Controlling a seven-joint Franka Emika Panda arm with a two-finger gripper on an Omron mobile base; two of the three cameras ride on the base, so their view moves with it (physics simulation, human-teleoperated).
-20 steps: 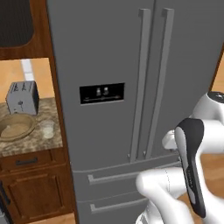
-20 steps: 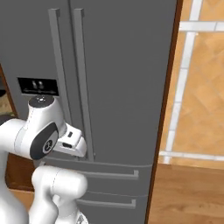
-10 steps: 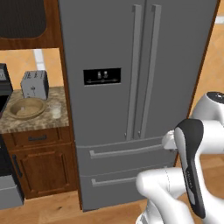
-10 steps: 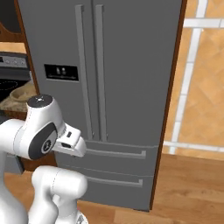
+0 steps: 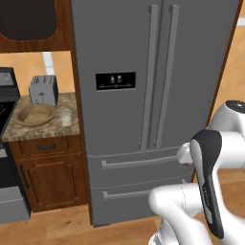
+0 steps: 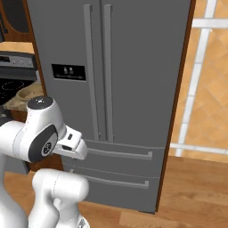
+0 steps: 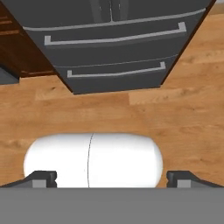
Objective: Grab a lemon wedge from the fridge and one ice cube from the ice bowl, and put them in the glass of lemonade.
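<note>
The grey fridge point(image 5: 143, 95) stands shut, both doors and both bottom drawers point(image 7: 109, 48) closed, so the lemon wedge is hidden. To its left, on the counter, the tan ice bowl point(image 5: 34, 115) sits beside the small clear glass of lemonade point(image 5: 65, 117). The ice cube is too small to make out. My gripper point(image 7: 111, 179) is open and holds nothing. It hangs low in front of the fridge and looks down at the wooden floor, its fingertips point(image 7: 41, 178) wide apart. The folded arm point(image 6: 42, 133) is well short of the fridge handles point(image 6: 98, 71).
A silver toaster point(image 5: 43, 90) stands behind the bowl on the granite counter point(image 5: 45, 130). A black stove point(image 6: 13, 71) lies left of the counter, beside wooden cabinets point(image 5: 48, 177). Open wooden floor point(image 7: 183, 109) stretches before the fridge.
The whole picture has shifted as the base backed away from the fridge. The fridge looks smaller, and more of the counter and stove shows. The gripper has stayed open.
</note>
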